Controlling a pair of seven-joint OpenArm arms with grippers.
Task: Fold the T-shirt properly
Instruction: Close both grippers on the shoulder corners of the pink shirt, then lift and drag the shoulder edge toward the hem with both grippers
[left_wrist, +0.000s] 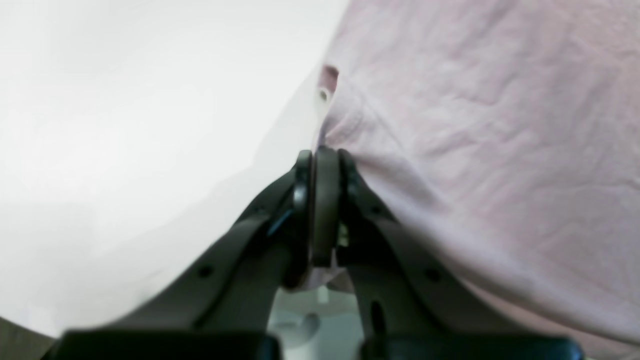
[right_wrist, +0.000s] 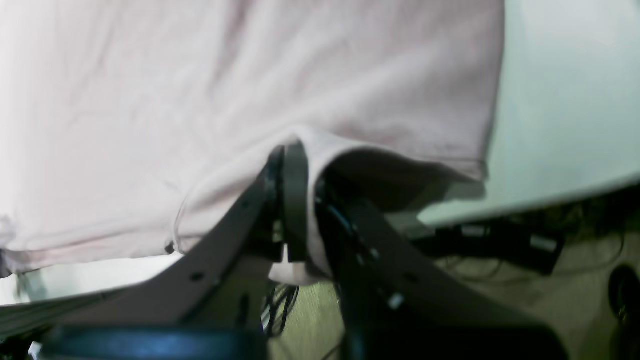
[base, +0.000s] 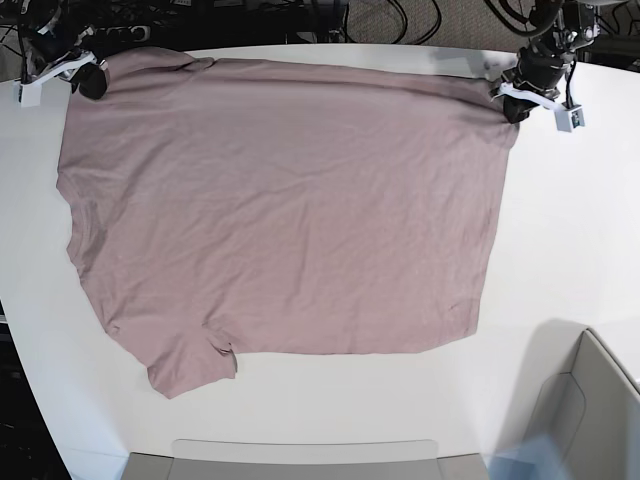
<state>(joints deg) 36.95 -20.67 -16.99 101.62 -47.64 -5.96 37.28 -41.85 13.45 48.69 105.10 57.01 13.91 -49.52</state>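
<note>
Grip status, taken left to right across the base view. At the far left corner of the white table (base: 560, 250), my right gripper (base: 88, 80) is clenched on the T-shirt (base: 280, 210). The right wrist view confirms it: my right gripper (right_wrist: 295, 200) has its jaws together with a fold of hem pinched between them, and the cloth beside the pinch is lifted into a small tent with a dark hollow under it.

The T-shirt itself hangs from my two grippers with only its near part on the table, dusty pink and lightly wrinkled, one sleeve pointing to the near left. Its far edge runs between my two grippers.

At the far right corner, my left gripper (base: 515, 105) is likewise clenched. In the left wrist view the left gripper (left_wrist: 322, 165) meets the edge of the T-shirt (left_wrist: 490, 150), jaws pressed together with cloth caught at the tips. How deep that bite goes I cannot tell; it looks shallow.

Risks, as I judge them:
- The left pinch may hold only a thin margin of the edge. A brisk move could pull the fabric out, dropping that corner.
- I cannot confirm whether either grip holds both layers. If only the top one is caught, the shirt would open like a bag on further lifting.
- Uneven travel between my two arms would skew the fold line and set creases.
- Both pinch points sit close to the far table edge, so loose cloth could slide off.
</note>
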